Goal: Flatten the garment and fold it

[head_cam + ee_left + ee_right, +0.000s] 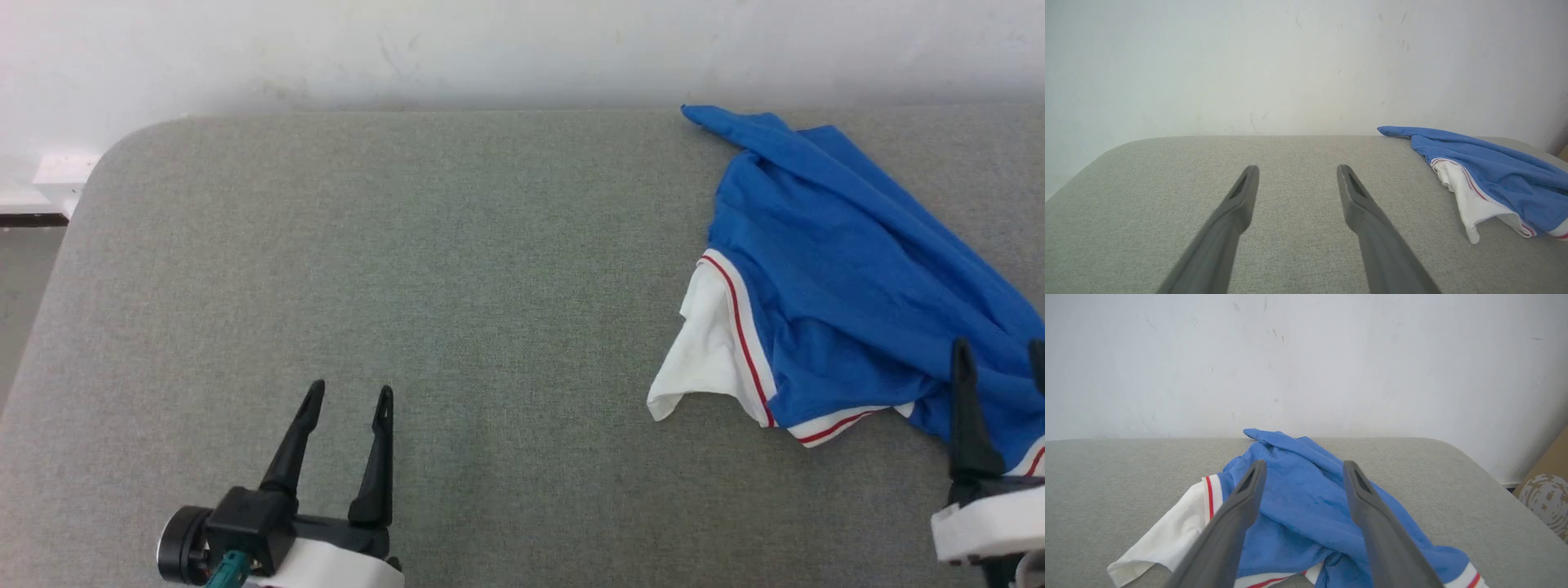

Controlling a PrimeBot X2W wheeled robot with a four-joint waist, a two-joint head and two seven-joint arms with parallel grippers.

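The garment (841, 269) lies crumpled on the right side of the grey padded table (457, 269), bright blue with a white sleeve edged in red. It also shows at the right of the left wrist view as the garment (1494, 171) and in the right wrist view as the garment (1306, 502). My right gripper (1000, 347) hangs open just over its near edge, nothing between the fingers; in its own view the right gripper (1303, 467) frames the blue cloth. My left gripper (351, 392) stands open and empty over bare table at the lower left, far from the cloth, as the left gripper (1297, 171) shows too.
A white wall (490, 49) runs close behind the table's far edge. The table's rounded corner (122, 147) is at the far left, with floor beyond. A brown cardboard box (1547, 490) stands off the table's right end.
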